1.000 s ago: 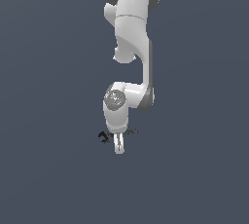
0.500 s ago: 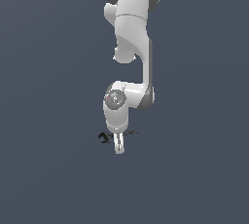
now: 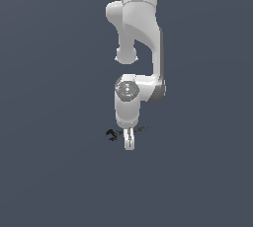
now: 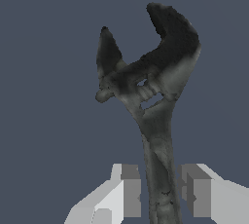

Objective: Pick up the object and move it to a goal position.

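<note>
- Although the arm (image 3: 141, 28) looks much as it did a second ago, the exterior view shows the gripper (image 3: 128, 142) sitting slightly higher and further right than in the earlier pictures, and the wrench has moved with it.
- From the wrist view, the wrench (image 4: 153, 96) lies with its handle running between the two fingers (image 4: 127, 189), its hooked head pointing away from the gripper (image 4: 160, 191).
- Both fingers stand at the handle, one on each side, and the gripper is holding the wrench, which moves along with it.
- Seen from outside, the wrench is a small dark shape at the fingertips, its head poking out toward the exterior view's left and a sliver of handle showing toward the right.
- Whether the wrench rests on the grey floor (image 3: 59, 171) or is already off it cannot be told, since nothing marks the surface.
- Judging by this, the wrench is already held and moving with the gripper, and bringing it to the goal is what remains.
- No goal marker is visible in either view.
</note>
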Robot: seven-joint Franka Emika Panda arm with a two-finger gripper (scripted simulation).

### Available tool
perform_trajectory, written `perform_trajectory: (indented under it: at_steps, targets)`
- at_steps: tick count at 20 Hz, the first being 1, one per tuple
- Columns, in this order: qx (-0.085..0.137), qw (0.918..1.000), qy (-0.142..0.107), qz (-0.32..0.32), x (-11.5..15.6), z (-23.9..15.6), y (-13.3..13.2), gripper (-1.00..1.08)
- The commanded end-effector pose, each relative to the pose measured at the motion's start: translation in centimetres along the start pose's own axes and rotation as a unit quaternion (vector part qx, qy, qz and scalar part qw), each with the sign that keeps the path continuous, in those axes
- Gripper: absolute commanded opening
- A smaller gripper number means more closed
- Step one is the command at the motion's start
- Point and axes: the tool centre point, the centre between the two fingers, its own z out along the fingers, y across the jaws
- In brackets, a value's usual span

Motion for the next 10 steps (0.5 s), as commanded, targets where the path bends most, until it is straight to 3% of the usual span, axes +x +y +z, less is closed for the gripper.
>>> perform_trajectory:
  at_steps: [1, 10]
  targets:
    - [0.001, 1.0000, 0.000, -0.001, -1.6, -1.6, 0.3, -1.00]
    - [0.001, 1.0000, 0.000, -0.001, -9.0, -8.8, 2.1, -1.00]
